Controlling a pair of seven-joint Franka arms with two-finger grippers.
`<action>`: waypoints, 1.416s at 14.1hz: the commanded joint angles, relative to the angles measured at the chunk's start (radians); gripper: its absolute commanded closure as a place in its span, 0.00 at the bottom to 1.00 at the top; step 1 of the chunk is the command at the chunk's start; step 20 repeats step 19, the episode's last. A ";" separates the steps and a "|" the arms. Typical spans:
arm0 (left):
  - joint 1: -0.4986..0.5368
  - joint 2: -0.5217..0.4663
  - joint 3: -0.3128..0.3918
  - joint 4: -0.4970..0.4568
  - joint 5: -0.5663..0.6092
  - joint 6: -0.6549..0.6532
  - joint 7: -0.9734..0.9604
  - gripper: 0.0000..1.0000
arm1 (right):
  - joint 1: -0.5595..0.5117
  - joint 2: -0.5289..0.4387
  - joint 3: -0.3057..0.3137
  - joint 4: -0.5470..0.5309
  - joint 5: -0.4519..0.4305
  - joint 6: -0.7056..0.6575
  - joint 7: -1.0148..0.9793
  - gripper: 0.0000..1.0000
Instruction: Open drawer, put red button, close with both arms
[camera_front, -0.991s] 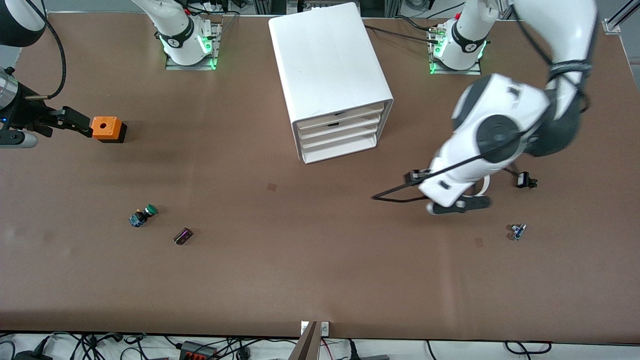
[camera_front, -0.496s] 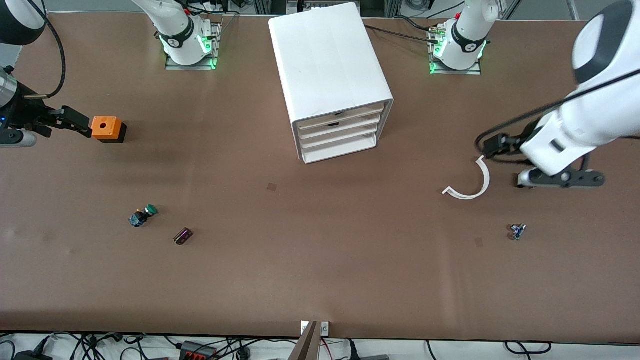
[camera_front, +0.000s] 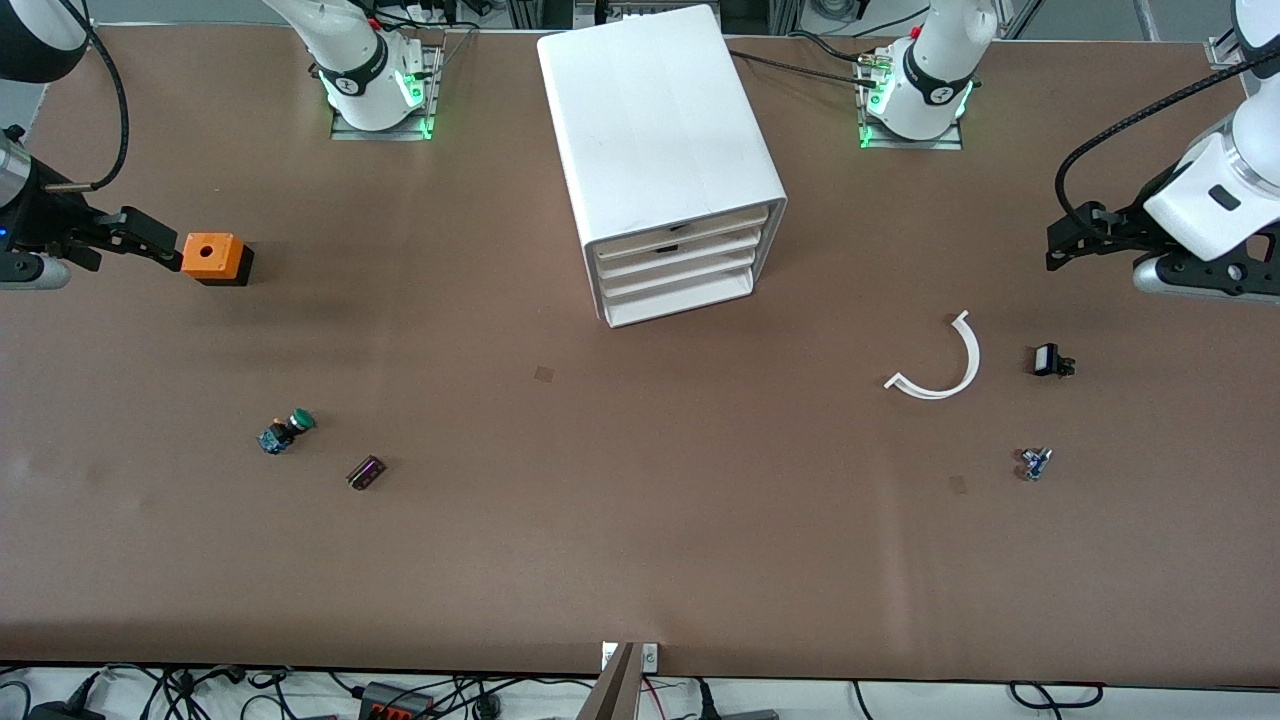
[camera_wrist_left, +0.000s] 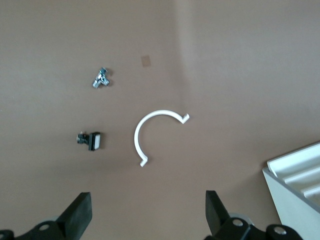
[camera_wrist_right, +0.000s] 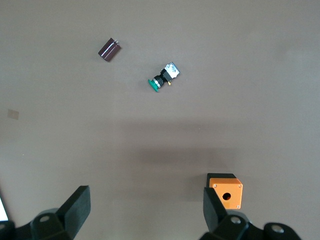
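Observation:
The white cabinet (camera_front: 660, 130) stands at the back middle of the table with all three drawers shut; the drawer (camera_front: 678, 262) is the middle one. The red button is not in view. My left gripper (camera_front: 1075, 243) is open and empty, up over the left arm's end of the table; in the left wrist view (camera_wrist_left: 147, 220) only bare table lies between its fingers. My right gripper (camera_front: 135, 240) is open and empty, beside the orange box (camera_front: 214, 257) at the right arm's end; the right wrist view (camera_wrist_right: 145, 212) shows the box (camera_wrist_right: 226, 190) next to one finger.
A green-capped button (camera_front: 287, 430) (camera_wrist_right: 162, 79) and a small dark part (camera_front: 366, 472) lie nearer the front camera. A white curved strip (camera_front: 940, 365) (camera_wrist_left: 142, 132), a black-and-white part (camera_front: 1050, 360) and a small blue-silver part (camera_front: 1035, 462) lie toward the left arm's end.
My left arm has swung away from the space in front of the cabinet toward its own end of the table, uncovering the white curved strip and the black-and-white part. The right arm has barely moved.

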 joint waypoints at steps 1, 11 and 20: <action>-0.029 -0.038 0.035 -0.047 -0.007 0.068 0.025 0.00 | 0.004 -0.018 0.004 -0.003 -0.011 -0.020 0.013 0.00; -0.006 -0.026 0.023 -0.009 0.000 -0.039 0.017 0.00 | 0.004 -0.020 0.004 -0.001 -0.011 -0.020 0.019 0.00; -0.017 -0.009 0.019 0.028 0.003 -0.078 0.017 0.00 | 0.004 -0.018 0.004 -0.001 -0.017 -0.013 0.019 0.00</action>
